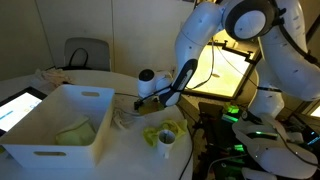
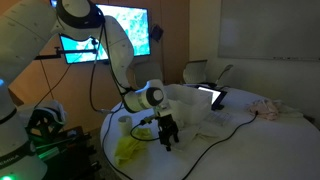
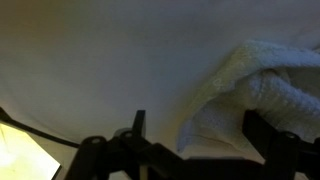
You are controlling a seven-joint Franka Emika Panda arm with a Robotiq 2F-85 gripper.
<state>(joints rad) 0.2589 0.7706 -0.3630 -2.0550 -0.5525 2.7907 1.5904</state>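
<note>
Currently the gripper [image 3: 200, 128] hangs low over the white table [image 3: 100, 60]. Its two dark fingers [image 3: 138, 124] are spread wide apart and clamp on nothing.

Nearest thing: a crumpled white towel [image 3: 265, 85], lying on the table at the right of the wrist view.
- Direction: the towel lies toward the right-hand finger. Its lower left edge reaches into the gap between the fingers, and its bulk sits above and beyond the right fingertip. The left finger stands over bare table.
- Contact: we cannot tell whether the right finger touches the fabric or only overlaps it in the picture.
- Axis: the heap has no clean long axis. Its visible fold runs from the lower middle of the frame up toward the right edge, roughly slantwise to the line between the fingertips.

Surroundings, from an exterior view:
- The gripper [image 1: 150, 100] points down just beside the right wall of a white bin [image 1: 60, 150].
- A yellow-green cloth [image 1: 172, 128] and a cup [image 1: 166, 141] lie near it, toward the lower middle of that frame.

The yellow-green cloth [image 2: 128, 150] also shows lower left of the gripper [image 2: 167, 138] in an exterior view.
</note>
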